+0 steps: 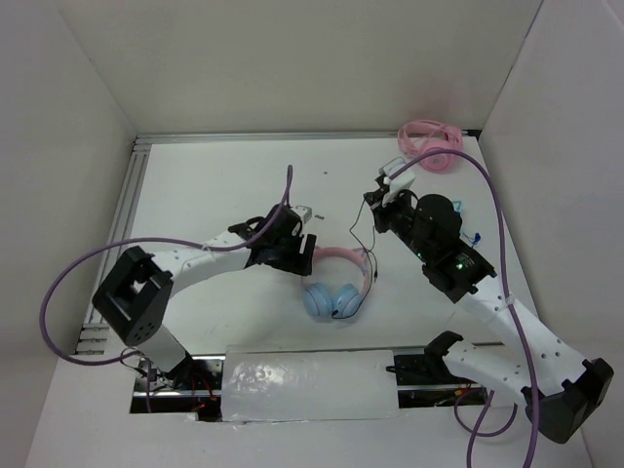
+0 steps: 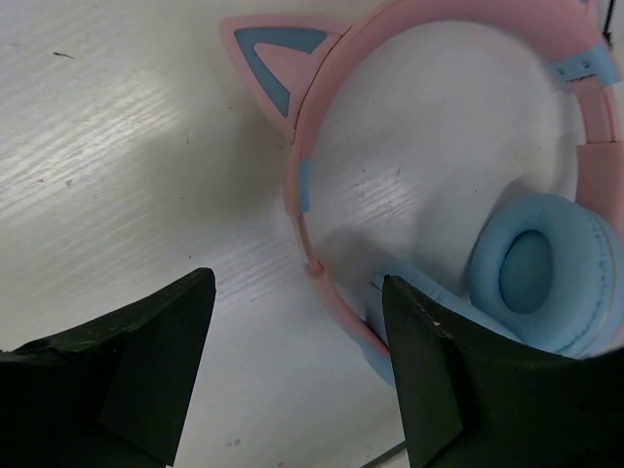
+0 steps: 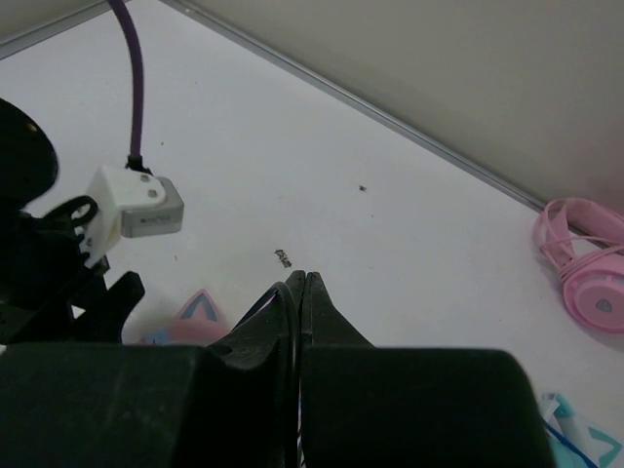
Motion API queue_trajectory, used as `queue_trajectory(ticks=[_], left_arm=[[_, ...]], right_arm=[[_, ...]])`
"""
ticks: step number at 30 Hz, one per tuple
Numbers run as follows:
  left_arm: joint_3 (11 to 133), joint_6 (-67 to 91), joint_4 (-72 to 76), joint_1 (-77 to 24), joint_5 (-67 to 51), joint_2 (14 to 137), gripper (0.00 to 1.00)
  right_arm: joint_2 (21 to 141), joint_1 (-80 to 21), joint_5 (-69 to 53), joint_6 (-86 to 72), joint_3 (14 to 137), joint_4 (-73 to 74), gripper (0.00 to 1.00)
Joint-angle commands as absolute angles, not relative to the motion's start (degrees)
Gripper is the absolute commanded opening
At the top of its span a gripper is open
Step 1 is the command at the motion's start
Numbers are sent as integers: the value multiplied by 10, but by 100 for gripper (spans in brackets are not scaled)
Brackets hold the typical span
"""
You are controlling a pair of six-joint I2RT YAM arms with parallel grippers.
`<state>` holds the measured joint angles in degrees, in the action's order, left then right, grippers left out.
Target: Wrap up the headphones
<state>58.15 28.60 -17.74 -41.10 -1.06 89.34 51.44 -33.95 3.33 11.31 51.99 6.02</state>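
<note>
Gaping wide over the headphones [image 2: 541,268], left gripper [image 2: 297,285], nothing held.

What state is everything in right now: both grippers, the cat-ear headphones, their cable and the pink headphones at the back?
Headphones, lying flat, ear cups side by side, not wrapped.
Cable, loose, not wound, one stretch lifted up.
Left gripper, open, holding nothing, at the Headphones.
Right gripper, shut on the Cable.
Pink headphones, lying at the far right corner, apart from both arms.
</note>
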Motion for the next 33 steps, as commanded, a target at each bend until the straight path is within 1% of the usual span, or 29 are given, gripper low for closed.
queue_trajectory(ticks=[1, 3, 4, 6, 9, 10, 11, 15, 16, 18, 21, 25, 28, 29, 33], left_arm=[[620, 283, -154, -408, -50, 950, 81], [645, 290, -170, -408, -45, 978, 79], [652, 294, -176, -407, -38, 1003, 76], [669, 304, -188, -406, -28, 1025, 73], [687, 314, -199, -405, -17, 1056, 65], [689, 314, -197, -406, -17, 1065, 59], [695, 310, -195, -405, -22, 1070, 56], [711, 312, -191, -405, -20, 1099, 36], [717, 312, -192, -405, -19, 1104, 22], [723, 316, -197, -407, -8, 1114, 1], [724, 312, -195, -410, -3, 1106, 0], [699, 321, -171, -412, 41, 1037, 0], [675, 317, -149, -413, 68, 950, 0], [668, 306, -136, -413, 70, 905, 0], [617, 256, -86, -426, 87, 793, 0]], right_arm=[[504, -334, 42, 104, 521, 31, 0], [504, -332, 41, 103, 521, 33, 0], [503, -333, 42, 104, 520, 31, 0], [501, -330, 40, 101, 519, 31, 0], [497, -329, 36, 99, 517, 30, 0], [495, -329, 35, 99, 517, 27, 0], [492, -327, 32, 98, 515, 27, 0], [483, -326, 5, 100, 513, 30, 0], [481, -327, 3, 99, 512, 30, 0], [476, -328, -14, 103, 512, 32, 0], [469, -329, -48, 104, 518, 47, 0], [450, -330, -26, 99, 515, 48, 0], [432, -331, -11, 85, 512, 48, 0], [418, -330, -15, 81, 512, 47, 0], [390, -333, -42, 86, 501, 52, 0]])
